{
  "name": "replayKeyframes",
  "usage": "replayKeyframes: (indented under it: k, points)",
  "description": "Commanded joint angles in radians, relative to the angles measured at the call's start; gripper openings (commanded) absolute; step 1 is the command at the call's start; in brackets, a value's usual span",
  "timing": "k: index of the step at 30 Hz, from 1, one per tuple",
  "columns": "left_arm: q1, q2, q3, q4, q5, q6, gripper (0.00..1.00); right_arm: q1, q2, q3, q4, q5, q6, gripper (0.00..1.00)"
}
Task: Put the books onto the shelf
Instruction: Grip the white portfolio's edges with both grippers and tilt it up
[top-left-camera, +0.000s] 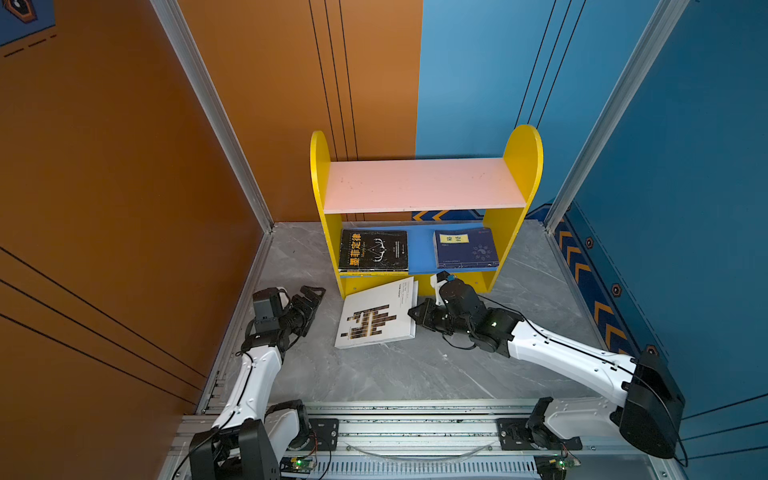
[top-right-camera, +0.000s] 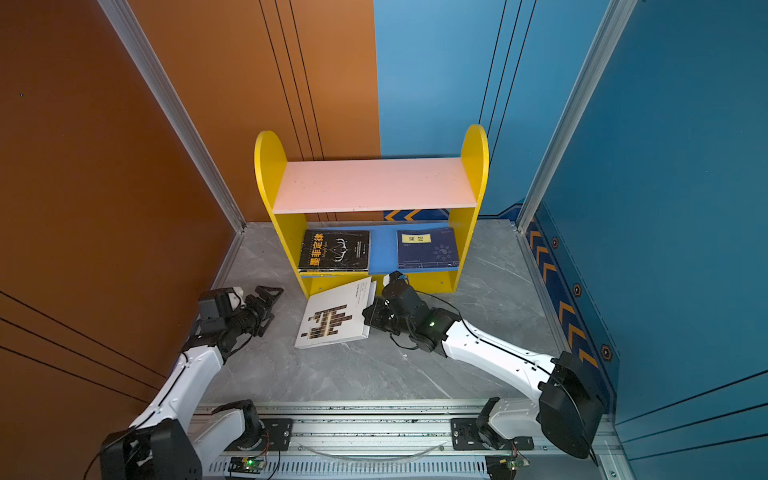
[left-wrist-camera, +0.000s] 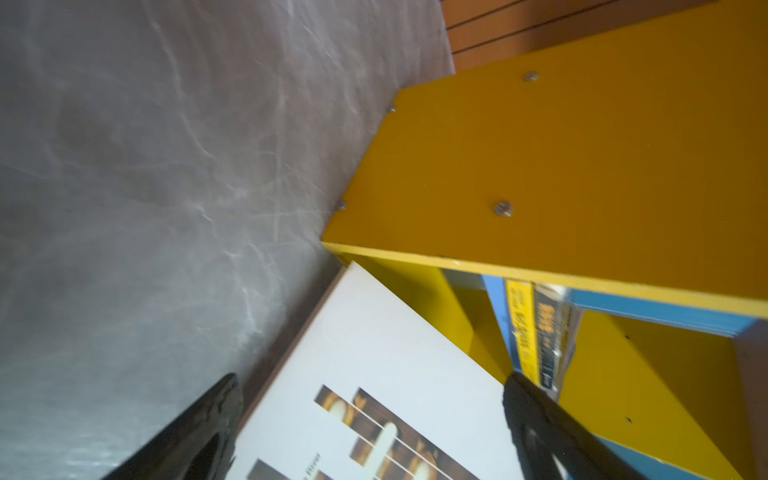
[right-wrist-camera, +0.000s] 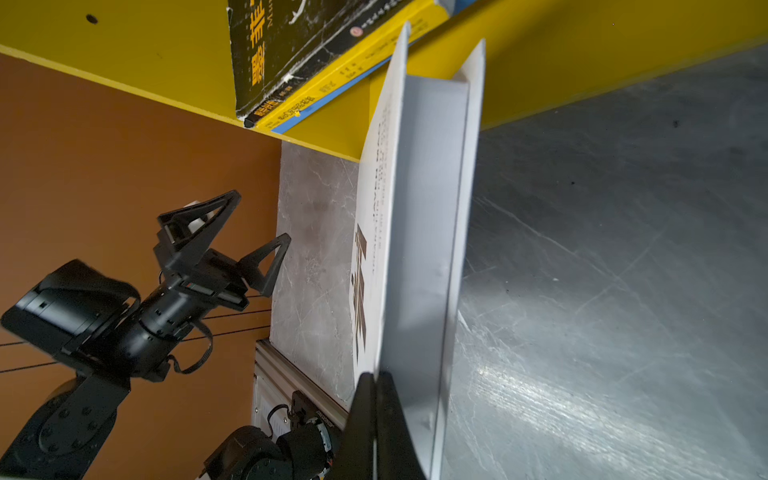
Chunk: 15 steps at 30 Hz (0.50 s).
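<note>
A large white book (top-left-camera: 376, 320) (top-right-camera: 332, 320) is held up over the grey table in front of the shelf (top-left-camera: 424, 185) (top-right-camera: 374, 185). My right gripper (top-left-camera: 412, 312) (right-wrist-camera: 376, 376) is shut on the edge of its front cover (right-wrist-camera: 386, 199), which is lifted off the pages. On the shelf's blue lower board lie a black book (top-left-camera: 372, 250) on a yellow one (right-wrist-camera: 316, 99) at the left, and a navy book (top-left-camera: 465, 248) at the right. My left gripper (top-left-camera: 312, 296) (left-wrist-camera: 372, 380) hangs open, left of the white book (left-wrist-camera: 374, 353) and holding nothing.
The pink upper board (top-right-camera: 374, 185) is bare. Orange wall panels (top-left-camera: 124, 187) stand close on the left and blue ones (top-left-camera: 685, 208) on the right. An aluminium rail (top-left-camera: 415, 428) carrying both arm bases runs along the table's front edge.
</note>
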<state>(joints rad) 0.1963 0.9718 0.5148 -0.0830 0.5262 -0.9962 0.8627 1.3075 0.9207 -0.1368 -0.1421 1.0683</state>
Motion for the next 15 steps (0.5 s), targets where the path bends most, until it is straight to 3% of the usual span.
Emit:
replayKeyframes:
  k: [1,5,9,15]
  points:
    - [-0.066,-0.102,-0.049,-0.032,0.073,-0.125,0.99,0.0,-0.038,-0.022,-0.034,0.058,0.051,0.0]
    - [-0.221,-0.219,-0.12,-0.031,0.046,-0.302,0.99,0.02,-0.063,-0.034,-0.058,0.106,0.073,0.0]
    - [-0.4,-0.337,-0.182,-0.018,-0.09,-0.445,0.98,0.048,-0.091,-0.049,-0.072,0.157,0.111,0.0]
    - [-0.617,-0.359,-0.301,0.133,-0.246,-0.598,0.98,0.066,-0.109,-0.09,-0.042,0.169,0.165,0.0]
